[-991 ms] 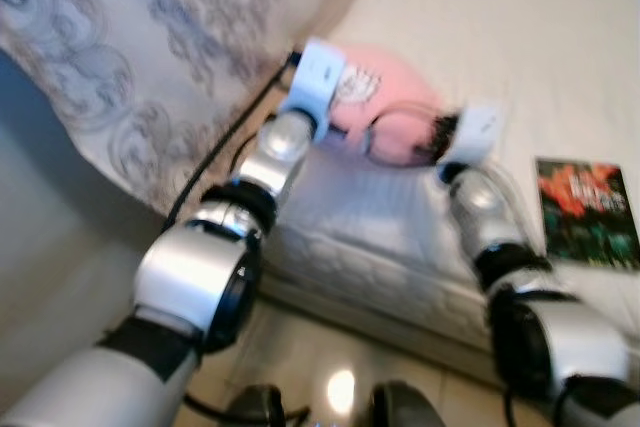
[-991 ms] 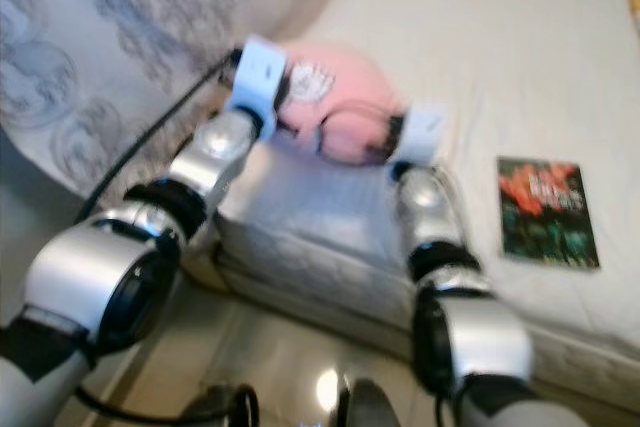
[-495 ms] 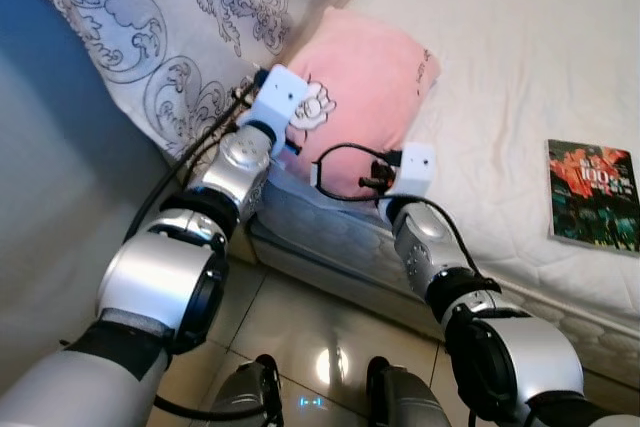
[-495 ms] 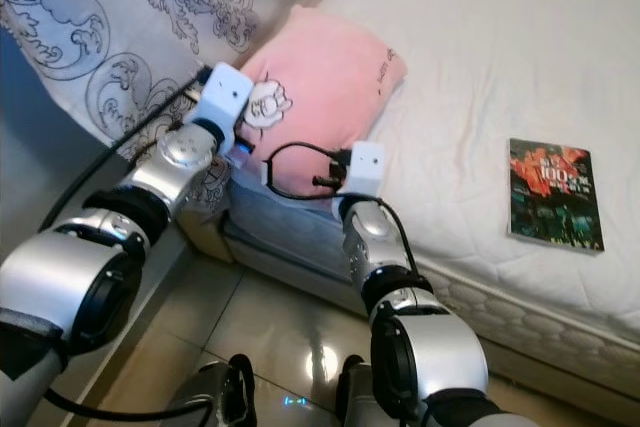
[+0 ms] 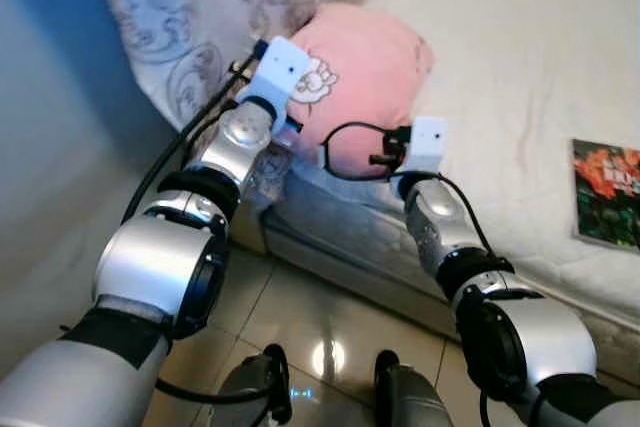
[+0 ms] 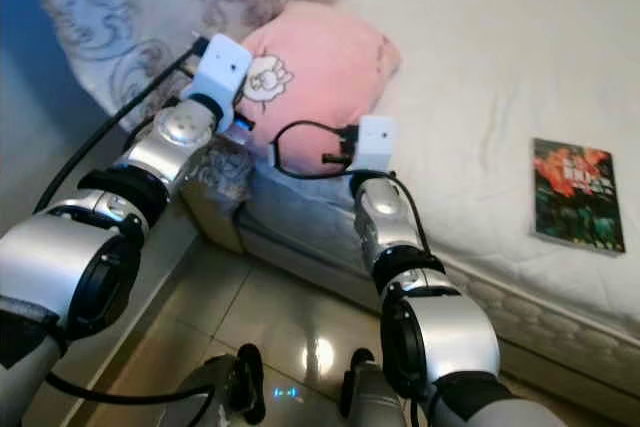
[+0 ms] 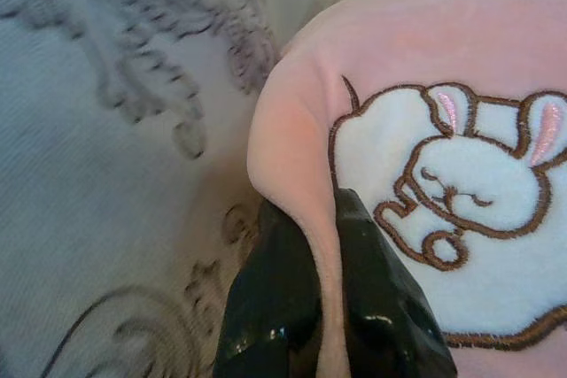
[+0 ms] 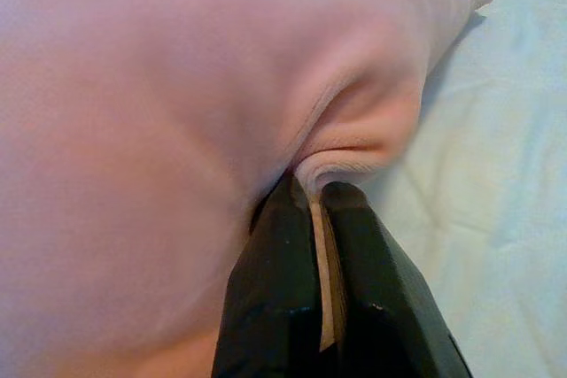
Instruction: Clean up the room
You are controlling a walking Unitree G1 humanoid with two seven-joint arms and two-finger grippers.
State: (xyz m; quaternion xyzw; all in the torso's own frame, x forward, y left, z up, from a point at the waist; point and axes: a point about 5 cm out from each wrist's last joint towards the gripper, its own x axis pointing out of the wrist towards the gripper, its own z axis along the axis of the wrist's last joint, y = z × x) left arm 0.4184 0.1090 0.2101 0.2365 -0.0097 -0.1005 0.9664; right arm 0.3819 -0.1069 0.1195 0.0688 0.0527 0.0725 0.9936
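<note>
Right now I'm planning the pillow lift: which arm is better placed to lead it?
Neither clearly; use both. The left gripper pinches the pink pillow at its bunny corner, and the right gripper pinches the opposite near edge. Both already grip the pillow on the bed.

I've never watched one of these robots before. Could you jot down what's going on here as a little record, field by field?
Place: bedside, tiled floor below
Held item: pink pillow with a white rabbit patch
Pillow position: on the bed's near corner, beside a patterned curtain
Left gripper: shut on the pillow's edge next to the rabbit
Right gripper: shut on a fold of the pillow's other edge
Also on the bed: a book lying flat, apart from the pillow
</note>
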